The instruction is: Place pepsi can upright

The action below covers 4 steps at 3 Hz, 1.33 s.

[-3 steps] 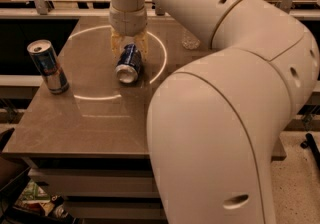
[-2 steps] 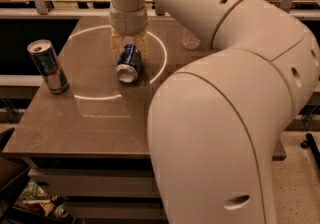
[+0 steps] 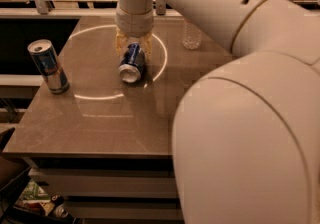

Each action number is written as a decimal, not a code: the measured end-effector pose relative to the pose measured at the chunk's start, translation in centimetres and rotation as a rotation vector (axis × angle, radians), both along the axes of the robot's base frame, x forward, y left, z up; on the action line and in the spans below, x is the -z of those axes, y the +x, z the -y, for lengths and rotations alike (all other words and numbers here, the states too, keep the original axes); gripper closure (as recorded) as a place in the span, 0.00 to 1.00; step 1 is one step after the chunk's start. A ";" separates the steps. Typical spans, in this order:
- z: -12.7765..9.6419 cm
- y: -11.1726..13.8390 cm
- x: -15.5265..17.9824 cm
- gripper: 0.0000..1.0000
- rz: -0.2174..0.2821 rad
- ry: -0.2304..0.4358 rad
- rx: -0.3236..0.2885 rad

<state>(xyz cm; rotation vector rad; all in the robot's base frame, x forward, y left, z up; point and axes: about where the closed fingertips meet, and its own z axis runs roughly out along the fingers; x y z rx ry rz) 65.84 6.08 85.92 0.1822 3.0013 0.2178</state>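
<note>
The pepsi can (image 3: 132, 62), short and dark blue with silver ends, lies on its side on the brown table (image 3: 100, 123), inside a white ring of light. Its silver end faces the camera. My gripper (image 3: 133, 48) comes down from above on the far half of the can. Its two yellowish fingers (image 3: 120, 44) press against the can's left and right sides, so it is shut on the can. The can still rests on the table top.
A taller slim silver-blue can (image 3: 48, 66) stands upright near the table's left edge. A clear plastic bottle (image 3: 191, 35) stands at the back right of the table. My large white arm (image 3: 250, 118) covers the right side of the view. Clutter lies on the floor at lower left.
</note>
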 end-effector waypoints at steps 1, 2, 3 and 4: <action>2.9 -0.6 -1.2 1.00 0.101 0.082 0.059; 5.2 -0.7 -2.9 1.00 0.198 0.142 0.107; 7.4 -1.0 -4.7 1.00 0.330 0.197 0.160; 9.4 -0.7 -6.4 1.00 0.466 0.254 0.194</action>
